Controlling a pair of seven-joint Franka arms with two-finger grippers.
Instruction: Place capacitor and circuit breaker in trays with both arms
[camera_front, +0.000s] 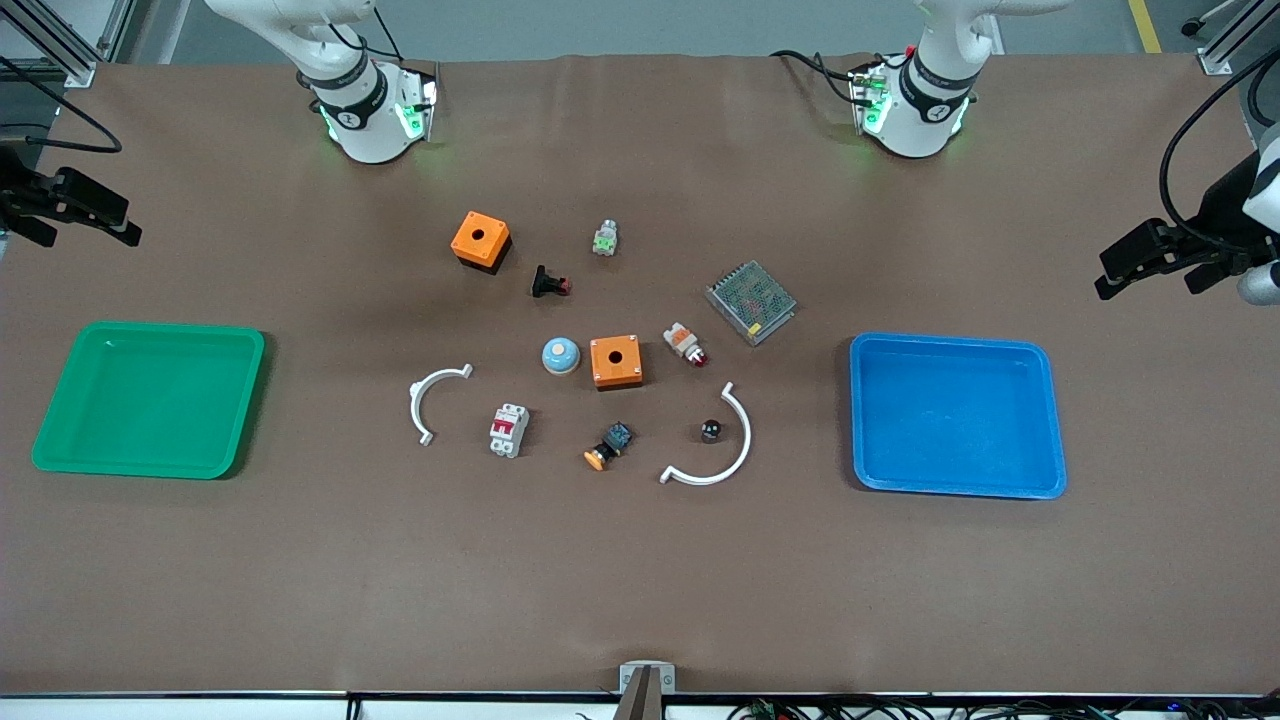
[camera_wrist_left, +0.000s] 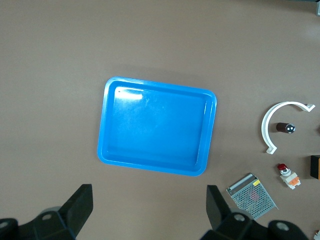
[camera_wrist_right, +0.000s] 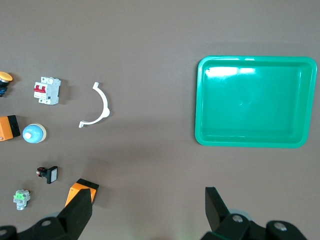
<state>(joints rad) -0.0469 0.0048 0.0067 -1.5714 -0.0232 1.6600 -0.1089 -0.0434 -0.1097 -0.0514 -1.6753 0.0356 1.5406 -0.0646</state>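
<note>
**Presently on the table: parts, trays, hands**

Capacitor (camera_front: 710, 431): stood inside the curve of the larger white arc (camera_front: 718, 448), mid-table, toward the left arm's end. Circuit breaker (camera_front: 508, 431): lay just beside the smaller white arc (camera_front: 430, 399), toward the right arm's end. Blue tray (camera_front: 1040, 420): near the table edge at the left arm's end. Green tray (camera_front: 60, 430): near the edge at the right arm's end. Left hand (camera_wrist_left: 149, 212): fingers apart, held over the blue tray's edge. Right hand (camera_wrist_right: 148, 214): fingers apart, over bare table beside the green tray. Both arms waited.
</note>
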